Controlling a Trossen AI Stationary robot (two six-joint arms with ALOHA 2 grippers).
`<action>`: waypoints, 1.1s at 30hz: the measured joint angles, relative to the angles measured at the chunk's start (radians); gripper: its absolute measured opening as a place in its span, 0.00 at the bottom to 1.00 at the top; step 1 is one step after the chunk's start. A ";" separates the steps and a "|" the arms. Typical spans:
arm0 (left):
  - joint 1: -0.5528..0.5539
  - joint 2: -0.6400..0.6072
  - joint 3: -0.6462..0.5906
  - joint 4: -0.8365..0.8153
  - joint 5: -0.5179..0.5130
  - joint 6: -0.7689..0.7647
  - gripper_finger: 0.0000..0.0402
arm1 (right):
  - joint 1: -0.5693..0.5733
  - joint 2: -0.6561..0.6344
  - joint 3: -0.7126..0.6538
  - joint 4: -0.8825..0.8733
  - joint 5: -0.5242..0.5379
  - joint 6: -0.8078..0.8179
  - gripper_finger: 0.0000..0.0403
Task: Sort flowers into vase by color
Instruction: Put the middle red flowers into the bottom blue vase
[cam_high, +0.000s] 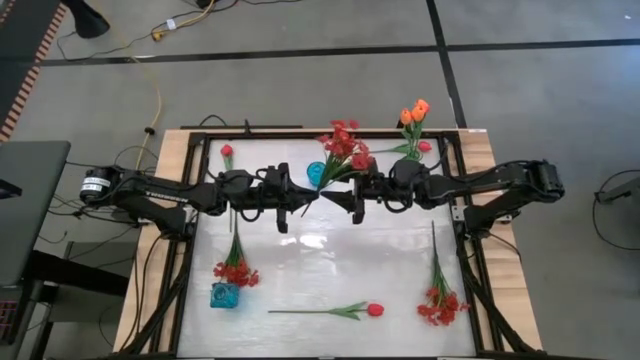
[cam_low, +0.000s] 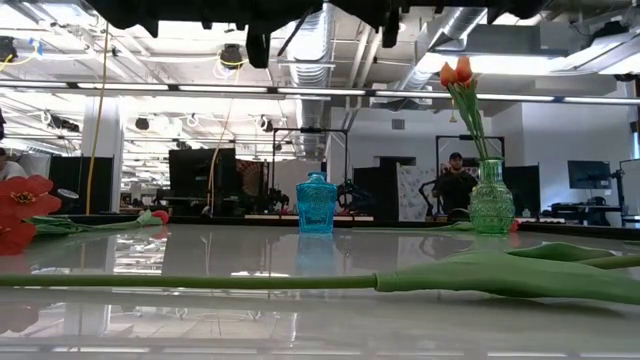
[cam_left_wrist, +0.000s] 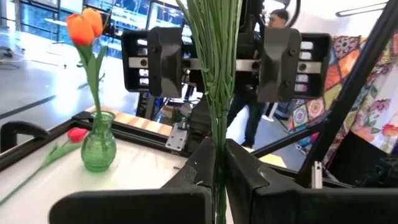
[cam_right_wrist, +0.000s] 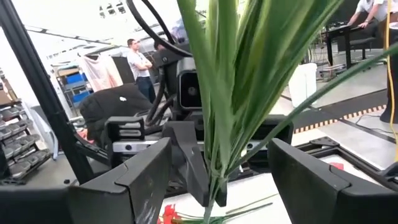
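A bushy spray of red blossoms (cam_high: 345, 150) on a bundle of green stems (cam_left_wrist: 217, 93) is held up between the two arms, above the blue vase (cam_high: 316, 175) near the table's far middle. My left gripper (cam_left_wrist: 217, 180) is shut on the stems low down. My right gripper (cam_right_wrist: 227, 180) is open, one finger on each side of the stems and leaves higher up, apart from them. A green vase (cam_high: 412, 143) near the far right corner holds orange tulips (cam_low: 457, 72). My left gripper pinches the bundle of green stems near its lower end (cam_left_wrist: 217, 163) between its two fingers. The fingers come level from the table's left and lie across the stems. The spray is lifted clear of the table, and its stems rise slanting toward the far edge.
A second blue vase (cam_high: 224, 295) stands near left beside a lying red spray (cam_high: 236, 270). Another red spray (cam_high: 440, 300) lies near right and a red-pink tulip (cam_high: 372, 310) near the front middle. More red-pink tulips lie far left (cam_high: 227, 152) and by the green vase (cam_high: 425, 147). People stand in the room behind.
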 joint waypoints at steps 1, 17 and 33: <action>0.000 0.000 0.000 -0.005 -0.006 0.000 0.00 | 0.000 0.007 0.000 0.006 0.000 0.000 0.72; 0.000 0.000 -0.001 -0.008 -0.009 -0.002 0.00 | 0.000 0.049 0.084 -0.080 -0.004 0.019 0.47; 0.006 -0.001 -0.001 -0.025 0.079 0.006 0.17 | 0.005 0.050 0.084 -0.113 -0.032 0.000 0.10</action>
